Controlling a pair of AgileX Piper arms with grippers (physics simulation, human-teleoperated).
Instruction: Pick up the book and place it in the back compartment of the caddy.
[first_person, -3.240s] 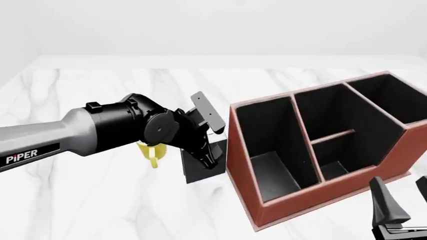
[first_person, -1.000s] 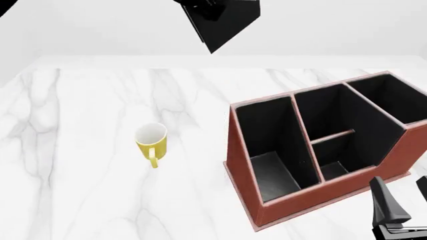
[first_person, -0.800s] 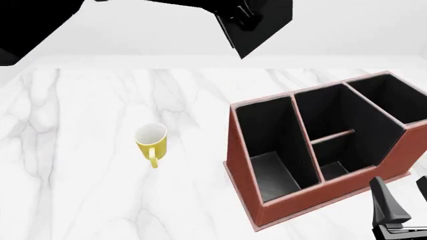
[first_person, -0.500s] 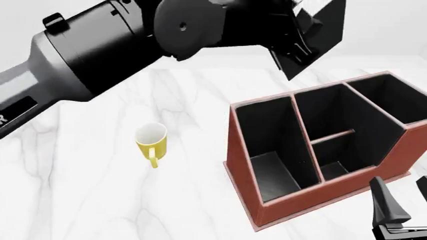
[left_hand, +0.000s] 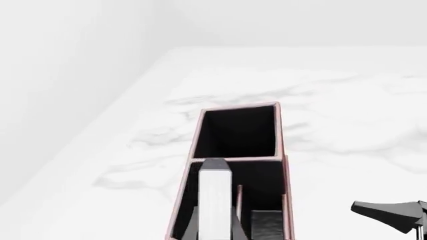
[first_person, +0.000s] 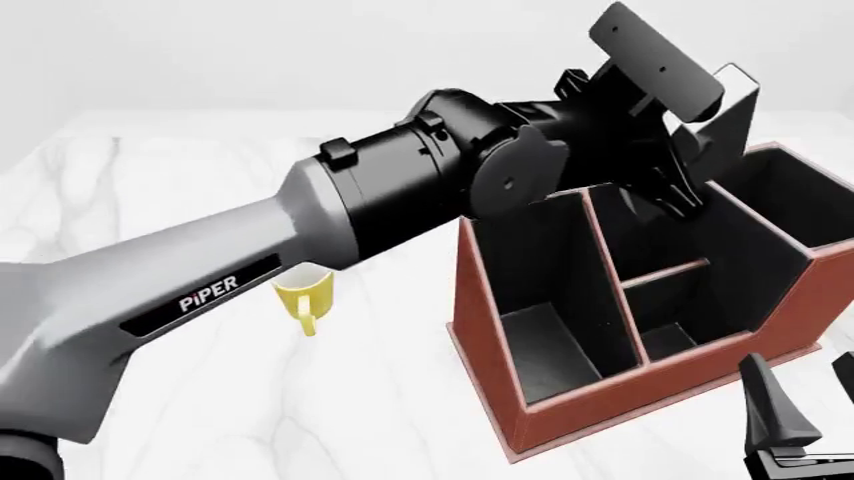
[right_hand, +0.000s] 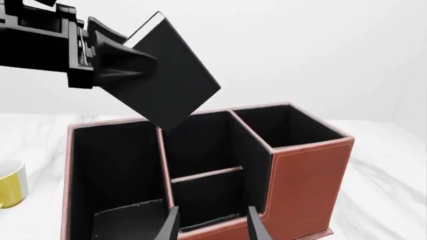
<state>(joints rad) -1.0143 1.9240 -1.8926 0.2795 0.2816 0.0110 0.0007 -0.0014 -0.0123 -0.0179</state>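
The left gripper (right_hand: 110, 57) has its fingers clamped on the book (right_hand: 163, 72), pinching it by one corner so the rest hangs free, tilted like a diamond with a corner pointing down. That grip makes sense to me: holding it at an edge leaves most of the book clear to slide down into a cell without the fingers hitting the walls. In the left wrist view you're looking straight down the white page edge of the book (left_hand: 215, 200) with the caddy (left_hand: 200, 125) right underneath.

So the book is up in the air over the middle of the caddy (first_person: 487, 330), lowest corner about at rim height. The back compartment (right_hand: 203, 200), the long, tall-walled cell at the caddy's right end, sits farther from the low wall than where the book hangs now, I'd guess, so it probably needs a shift and a straighten-up before going down.

The right gripper (right_hand: 210, 225) sits parked near the caddy's low wall, fingers spread with nothing between them.

Hard to see: the left arm (first_person: 267, 260) blocks the top of the mug (first_person: 304, 300) in the front view, and the gripper hides part of the book there. The right wrist view shows just a sliver of the mug.
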